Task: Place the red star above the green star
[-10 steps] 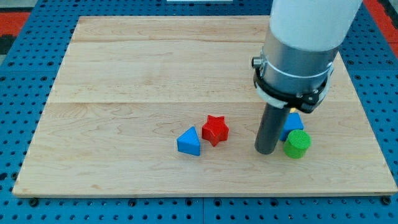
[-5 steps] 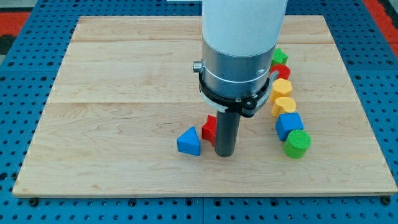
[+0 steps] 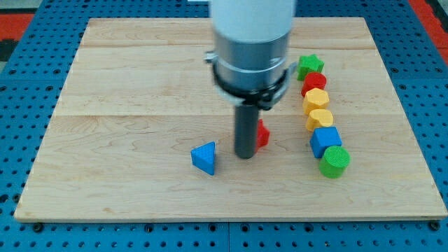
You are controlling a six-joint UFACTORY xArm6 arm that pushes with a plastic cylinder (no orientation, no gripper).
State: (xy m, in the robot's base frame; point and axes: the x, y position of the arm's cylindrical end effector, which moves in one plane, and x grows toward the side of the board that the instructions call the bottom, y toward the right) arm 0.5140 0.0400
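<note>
Eight blocks: counted on the wooden board, one of them largely hidden behind the rod.
My tip: set down on the board near its middle, at the lower end of the dark rod; no gripper is carried, so nothing is spread or pinched.
Red star: seen only as a red sliver at the rod's right edge, touching or just beside my tip; its shape cannot be made out here.
Blue triangular block: found to the view's left of my tip, near but apart from it.
Green star: placed at the top of a column of blocks toward the view's right, well apart from the red star.
Column below the green star: a red block, shape unclear; a yellow block; a second yellow block; a blue block; a green cylinder at the bottom, each touching or just beside the next.
Blue pegboard: seen around the board on all sides.
</note>
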